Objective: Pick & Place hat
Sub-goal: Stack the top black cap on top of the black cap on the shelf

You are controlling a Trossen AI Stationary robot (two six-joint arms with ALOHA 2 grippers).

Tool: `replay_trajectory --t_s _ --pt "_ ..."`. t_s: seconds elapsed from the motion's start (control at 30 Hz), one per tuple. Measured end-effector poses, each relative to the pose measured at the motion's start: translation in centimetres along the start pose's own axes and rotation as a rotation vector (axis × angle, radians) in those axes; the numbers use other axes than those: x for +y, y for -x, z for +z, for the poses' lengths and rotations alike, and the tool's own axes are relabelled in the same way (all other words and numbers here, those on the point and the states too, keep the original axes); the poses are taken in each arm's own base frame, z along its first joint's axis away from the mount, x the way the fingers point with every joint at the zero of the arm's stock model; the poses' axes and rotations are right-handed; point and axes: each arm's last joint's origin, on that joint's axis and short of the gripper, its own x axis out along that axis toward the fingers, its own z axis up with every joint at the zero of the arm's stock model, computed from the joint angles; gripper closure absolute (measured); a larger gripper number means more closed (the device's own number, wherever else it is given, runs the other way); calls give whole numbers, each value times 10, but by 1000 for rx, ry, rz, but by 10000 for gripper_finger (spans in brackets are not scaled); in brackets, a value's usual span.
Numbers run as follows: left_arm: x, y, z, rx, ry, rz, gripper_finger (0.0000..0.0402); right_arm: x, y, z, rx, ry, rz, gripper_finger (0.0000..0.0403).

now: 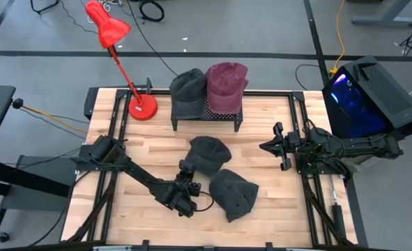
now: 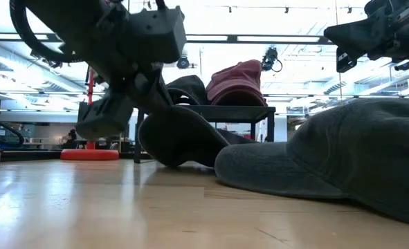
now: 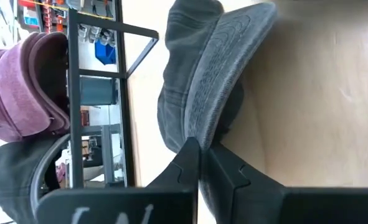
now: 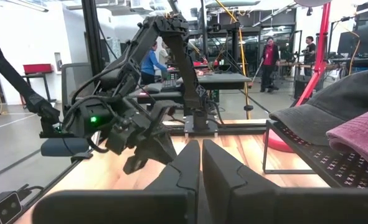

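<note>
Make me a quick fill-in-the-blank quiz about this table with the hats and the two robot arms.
1. The left gripper is shut on the brim of a ___ cap.
2. The rack carries ___ hats.
3. The lamp is coloured ___.
4. The right gripper holds ___.

Missing words: grey; two; red; nothing

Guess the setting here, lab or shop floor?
Most likely a robotics lab: the wooden table carries two arms, other workbenches with people stand behind, and cables run over a taped concrete floor.
</note>
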Motion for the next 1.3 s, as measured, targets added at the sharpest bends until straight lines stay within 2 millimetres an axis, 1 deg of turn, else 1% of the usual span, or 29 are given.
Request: replay_trajectory --t_s 0.27,0.37,0.6,0.83,1.1,1.3 --pt "16 10 -1 -17 13 52 388 0 0 0 -1 0 0 380" --pt "22 13 -1 -23 -8 88 388 0 0 0 0 0 0 380" --pt "44 23 -2 -47 22 177 388 0 0 0 0 0 0 380" --pt "71 43 -4 -93 93 234 388 0 0 0 0 0 0 380" --pt "107 69 -7 -136 93 348 388 0 0 0 0 0 0 380" --pt "136 84 -12 -114 78 452 388 0 0 0 0 0 0 380"
